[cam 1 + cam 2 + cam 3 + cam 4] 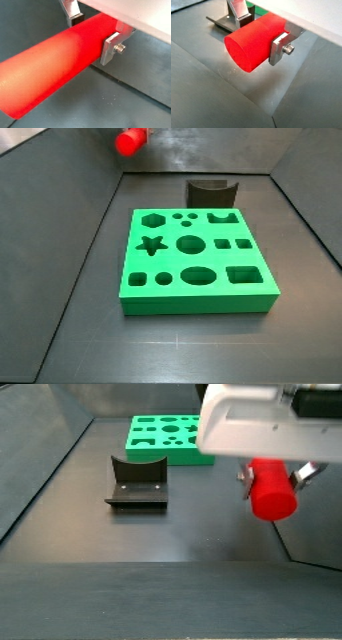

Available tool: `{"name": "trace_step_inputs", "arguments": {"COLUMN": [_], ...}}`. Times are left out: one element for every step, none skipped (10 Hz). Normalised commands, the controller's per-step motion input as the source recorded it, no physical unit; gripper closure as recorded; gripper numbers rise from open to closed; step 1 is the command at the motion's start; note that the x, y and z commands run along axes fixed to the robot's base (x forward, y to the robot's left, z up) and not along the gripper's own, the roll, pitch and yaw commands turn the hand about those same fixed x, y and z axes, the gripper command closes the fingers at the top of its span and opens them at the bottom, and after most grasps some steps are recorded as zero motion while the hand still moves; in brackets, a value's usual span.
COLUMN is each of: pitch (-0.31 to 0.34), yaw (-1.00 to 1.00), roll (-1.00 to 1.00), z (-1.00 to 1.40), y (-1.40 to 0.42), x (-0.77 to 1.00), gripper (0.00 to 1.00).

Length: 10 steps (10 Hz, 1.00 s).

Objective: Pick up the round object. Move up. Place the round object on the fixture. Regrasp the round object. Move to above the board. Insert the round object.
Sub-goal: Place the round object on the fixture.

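Observation:
My gripper (93, 35) (259, 35) is shut on the round object (60, 70) (251, 42), a smooth red cylinder held crosswise between the silver fingers (278, 50). In a side view the round object (274, 492) hangs in the air under the gripper (274, 474), well above the floor and off to the side of the fixture (138, 482). Another side view shows the round object (130, 140) high beyond the far left corner of the green board (201, 263). The dark fixture (210, 193) stands behind the board with nothing in its notch.
The board (167, 439) lies flat on the dark floor with star, round, square and oval holes. Sloping grey walls (80, 248) close in the work area on both sides. A corner of the fixture (221, 21) shows past the gripper.

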Motion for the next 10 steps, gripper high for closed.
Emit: {"name": "trace_step_inputs", "arguments": {"pitch": [0.088, 0.085, 0.086, 0.088, 0.092, 0.092, -0.426, -0.399, -0.334, -0.249], "yaw": [0.02, 0.02, 0.02, 0.02, 0.02, 0.02, 0.47, 0.44, 0.34, 0.23], "roll": [0.10, 0.09, 0.08, 0.08, 0.07, 0.07, -0.02, -0.02, -0.04, -0.07], "z": [0.95, 0.84, 0.68, 0.56, 0.39, 0.30, 0.18, 0.15, 0.14, 0.13], "y": [-0.01, -0.01, 0.00, 0.00, 0.00, 0.01, -0.68, -0.68, -0.65, -0.62], "x": [-0.04, -0.03, -0.03, -0.02, -0.01, -0.01, 1.00, 1.00, 1.00, 1.00], "gripper": [1.00, 1.00, 1.00, 1.00, 1.00, 1.00, 1.00, 1.00, 1.00, 1.00]}}
